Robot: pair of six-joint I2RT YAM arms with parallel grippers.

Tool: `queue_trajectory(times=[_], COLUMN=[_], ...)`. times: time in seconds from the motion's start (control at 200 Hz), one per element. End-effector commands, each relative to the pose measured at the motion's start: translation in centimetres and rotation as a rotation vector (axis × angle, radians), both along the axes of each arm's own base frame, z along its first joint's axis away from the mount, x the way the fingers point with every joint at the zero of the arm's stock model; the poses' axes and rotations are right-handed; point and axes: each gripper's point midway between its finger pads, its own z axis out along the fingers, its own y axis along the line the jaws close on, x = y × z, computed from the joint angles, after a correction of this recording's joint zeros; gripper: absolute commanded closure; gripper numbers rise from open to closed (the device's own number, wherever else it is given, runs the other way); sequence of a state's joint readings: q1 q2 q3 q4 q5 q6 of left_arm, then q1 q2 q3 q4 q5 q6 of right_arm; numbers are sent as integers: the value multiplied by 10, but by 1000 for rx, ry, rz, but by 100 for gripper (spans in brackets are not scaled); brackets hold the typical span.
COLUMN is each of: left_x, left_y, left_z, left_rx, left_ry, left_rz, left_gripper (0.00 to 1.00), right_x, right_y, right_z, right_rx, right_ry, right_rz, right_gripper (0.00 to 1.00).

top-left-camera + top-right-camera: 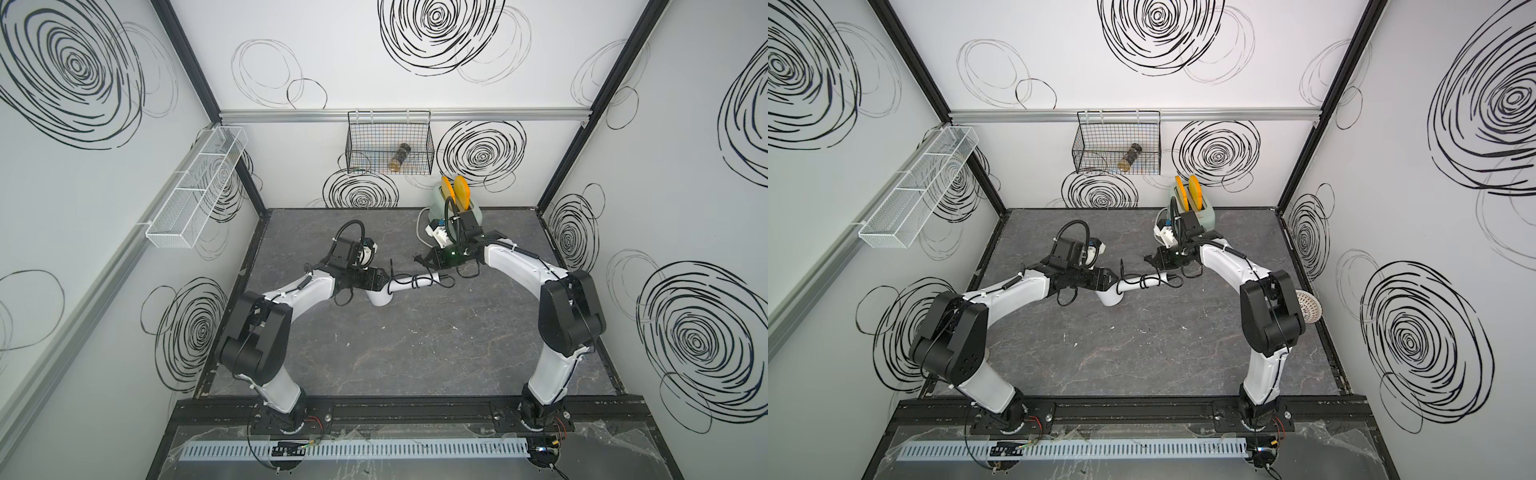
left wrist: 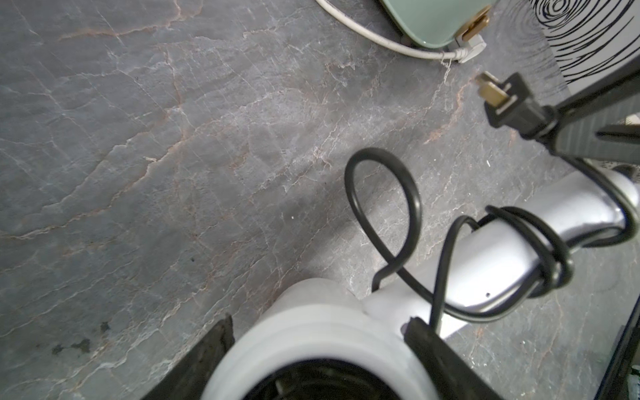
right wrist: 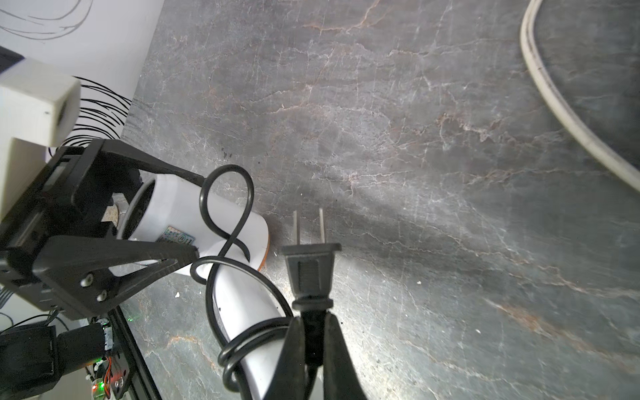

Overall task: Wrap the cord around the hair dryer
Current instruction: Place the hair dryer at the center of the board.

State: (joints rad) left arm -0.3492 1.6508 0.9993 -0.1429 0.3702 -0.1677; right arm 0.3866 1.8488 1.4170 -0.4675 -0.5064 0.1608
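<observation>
The white hair dryer [image 1: 409,283] lies on the dark stone table in both top views, its handle [image 1: 1144,281] pointing right. My left gripper [image 1: 385,286] is shut on its cylindrical head [image 2: 318,311], one finger on each side. The black cord [image 2: 384,207] is coiled a few turns around the handle [image 3: 242,298] and throws a loose loop [image 3: 225,207] over the head. My right gripper [image 3: 313,320] is shut on the cord just behind the two-pronged plug [image 3: 310,270], which it holds above the table by the handle's end [image 1: 417,258].
A mint-green toaster [image 1: 467,208] with two orange slices stands at the back, its white cable [image 3: 554,104] curving on the table near the right gripper. A black wire basket [image 1: 388,143] hangs on the back wall. A white mesh shelf [image 1: 195,191] hangs on the left wall.
</observation>
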Motion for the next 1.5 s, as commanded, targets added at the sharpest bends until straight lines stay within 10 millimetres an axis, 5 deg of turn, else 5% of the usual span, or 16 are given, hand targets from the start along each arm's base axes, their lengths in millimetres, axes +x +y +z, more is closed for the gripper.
queue_trajectory(times=[0.0, 0.19, 0.355, 0.6, 0.925, 1.261, 1.311, 1.491], left_x=[-16, -11, 4, 3, 6, 4, 4, 8], left_y=[-42, -35, -17, -22, -25, 5, 8, 14], left_z=[34, 44, 31, -2, -48, -76, -78, -75], left_rx=[-108, -149, -90, 9, 150, 245, 239, 216], left_ry=[-81, -105, -72, -3, 106, 206, 212, 198], left_rz=[-225, -199, -107, -109, -124, 39, 66, 111], left_gripper=[100, 100, 100, 100, 100, 100, 97, 60], right_x=[18, 14, 1, -17, -19, -14, -15, -16], right_y=[5, -4, -20, -32, -31, -31, -30, -29], right_z=[-4, -36, -55, -82, -93, -96, -97, -95], right_rx=[16, -29, -153, -232, -248, -223, -218, -212], right_ry=[-11, 85, 117, 126, 57, 11, 11, 5], right_rz=[-15, -27, -44, -65, -138, -181, -176, -168], right_gripper=[100, 100, 100, 100, 98, 92, 90, 85])
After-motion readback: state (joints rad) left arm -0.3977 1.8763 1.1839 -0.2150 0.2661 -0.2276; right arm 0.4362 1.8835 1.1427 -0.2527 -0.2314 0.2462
